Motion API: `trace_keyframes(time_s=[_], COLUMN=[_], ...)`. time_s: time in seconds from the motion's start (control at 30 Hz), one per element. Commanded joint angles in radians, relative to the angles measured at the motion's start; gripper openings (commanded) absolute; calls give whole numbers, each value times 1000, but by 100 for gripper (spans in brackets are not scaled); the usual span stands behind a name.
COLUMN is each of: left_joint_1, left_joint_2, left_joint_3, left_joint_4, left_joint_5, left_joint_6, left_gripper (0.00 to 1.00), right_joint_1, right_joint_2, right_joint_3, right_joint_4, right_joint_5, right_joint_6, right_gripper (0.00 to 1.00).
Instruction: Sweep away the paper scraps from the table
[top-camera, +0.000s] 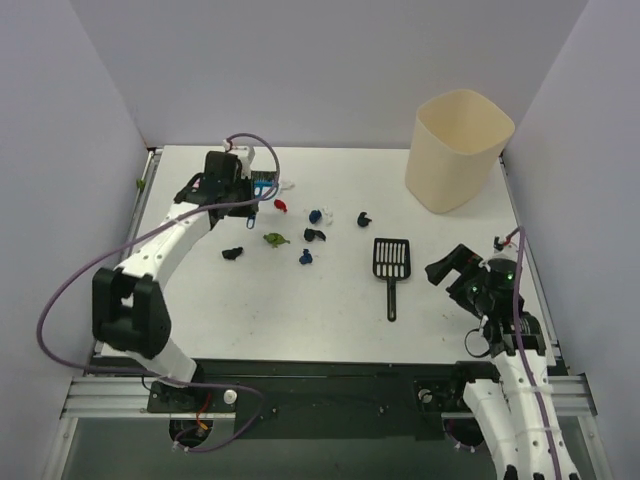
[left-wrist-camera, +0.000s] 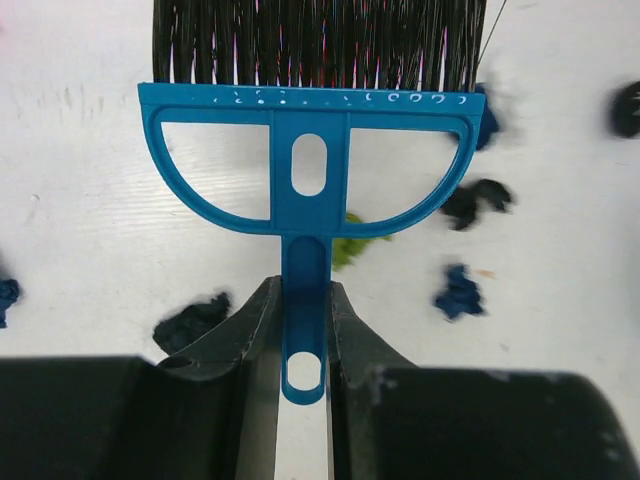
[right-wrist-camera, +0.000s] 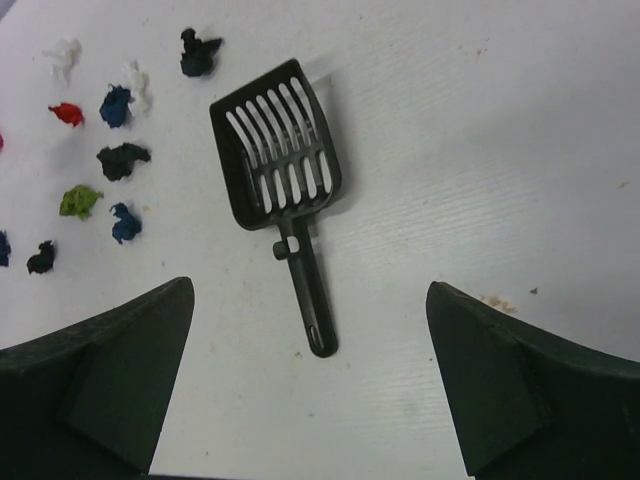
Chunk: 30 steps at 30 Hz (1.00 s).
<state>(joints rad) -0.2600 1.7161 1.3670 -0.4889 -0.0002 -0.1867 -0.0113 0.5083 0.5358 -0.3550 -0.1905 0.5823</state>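
My left gripper (top-camera: 250, 180) is shut on the handle of the blue hand brush (left-wrist-camera: 305, 180), bristles pointing to the back, above the table's far left; its jaws (left-wrist-camera: 305, 320) clamp the handle. Paper scraps lie right of the brush on the white table (top-camera: 300, 315): red (top-camera: 281, 205), blue (top-camera: 316, 215), green (top-camera: 275, 239), black (top-camera: 232, 253) and several more. The left wrist view shows a green scrap (left-wrist-camera: 345, 250) behind the brush and a blue scrap (left-wrist-camera: 458, 292). My right gripper (top-camera: 450, 265) is open and empty, right of the black slotted scoop (top-camera: 392, 260); in its wrist view (right-wrist-camera: 308, 292) the scoop (right-wrist-camera: 280, 160) lies ahead.
A cream waste bin (top-camera: 458, 150) stands at the back right corner. Lilac walls enclose the table on three sides. Metal rails run along the edges. The scraps also show in the right wrist view, such as the green scrap (right-wrist-camera: 80, 200).
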Motion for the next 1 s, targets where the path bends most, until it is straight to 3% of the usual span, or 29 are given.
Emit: trace_keyframes(time_s=[0.0,0.27,0.4,0.7,0.87,0.97], left_joint_1=[-83,-321,-424,-521,-550,-565], left_joint_2=[-231,-476,-526,-570,-572,-566], left_joint_3=[-95,-310,-368,-398,-401,-393], left_joint_4=[-5,81,133,171,142,116], left_joint_5=[115,88,34,80,42,9], left_joint_6=[-54,-85,-44,58,84,98], left_gripper=[17,17,17,17,17,17], right_joint_1=[42,143,215,431,478,475], right_joint_2=[174,467,597,912,961,944], right_joint_3=[70,363,449,610,629,662], right_joint_4=[83,44,65,103,227,126], right_joint_5=[-167,-358,-444,-523,-550,-451], right_joint_6=[47,91,142,177,249,202], right_gripper=[95,94,91,85,84,83])
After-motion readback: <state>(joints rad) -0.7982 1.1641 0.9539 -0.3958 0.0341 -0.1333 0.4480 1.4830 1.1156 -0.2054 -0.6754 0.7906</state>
